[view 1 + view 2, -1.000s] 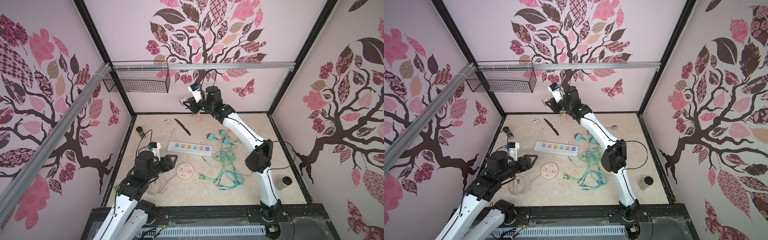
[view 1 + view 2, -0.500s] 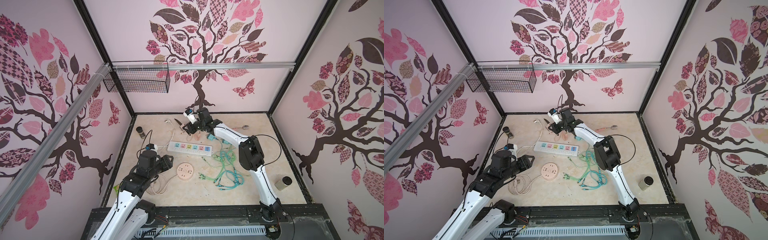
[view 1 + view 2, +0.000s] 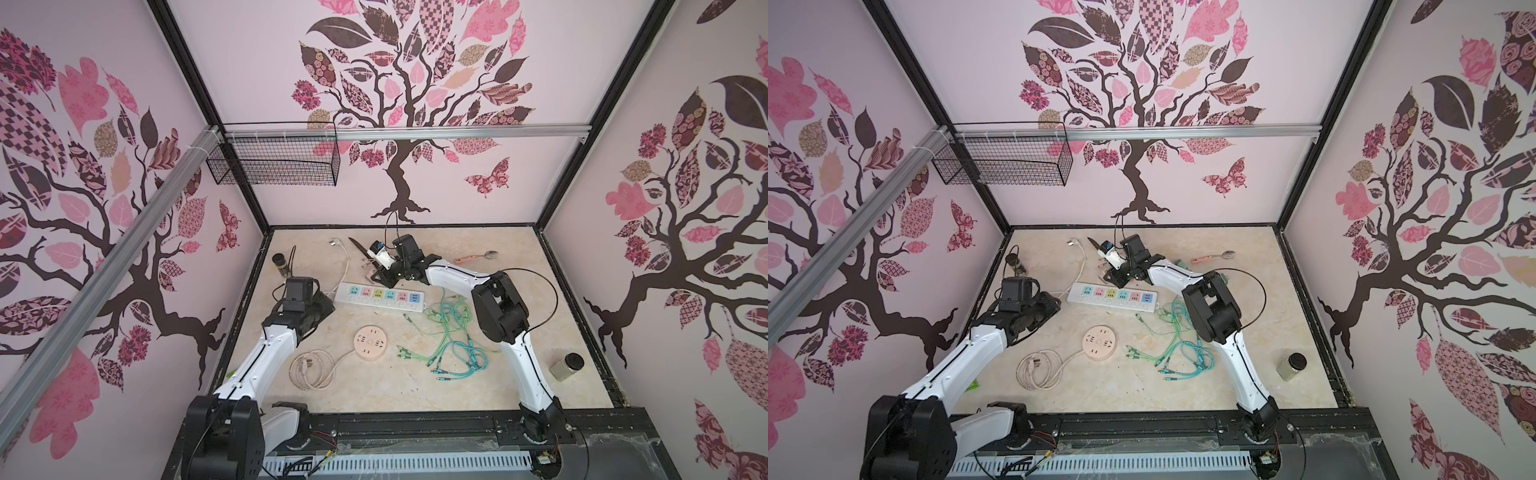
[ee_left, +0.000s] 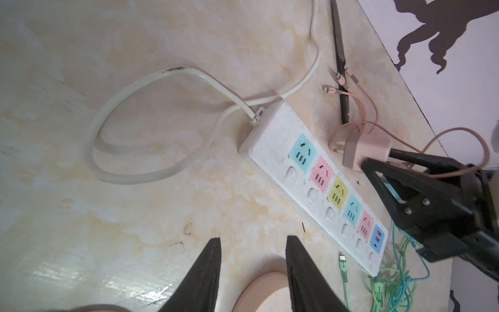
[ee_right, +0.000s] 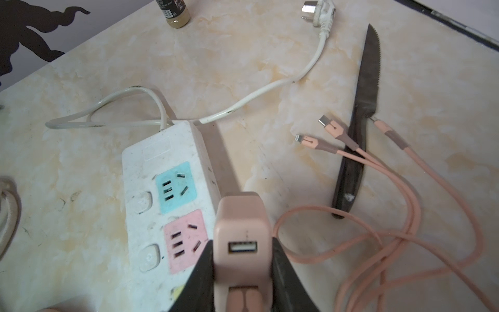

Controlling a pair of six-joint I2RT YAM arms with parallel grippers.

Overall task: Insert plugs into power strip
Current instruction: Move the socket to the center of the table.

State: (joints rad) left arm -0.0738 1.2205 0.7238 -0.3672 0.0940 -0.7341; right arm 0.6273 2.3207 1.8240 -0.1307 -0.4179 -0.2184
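Now the right claw (image 5: pixel 241 244) is clamped on the pink plug (image 5: pixel 240 213) — held just beside the power strip (image 5: pixel 143 173), not in any socket — while the left claw (image 4: pixel 252 243) hovers nearby, jaws apart, empty.

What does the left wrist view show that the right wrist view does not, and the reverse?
Only the left wrist view: the left gripper, open and holding nothing; all six socket faces of the power strip; the green and teal cables.
Only the right wrist view: the pronged plug ending the white cord, a small bottle, and the USB port on the peach-pink adapter.
Both: that adapter clamped in the right gripper, the serrated knife, that cord, and the pink cable connectors.
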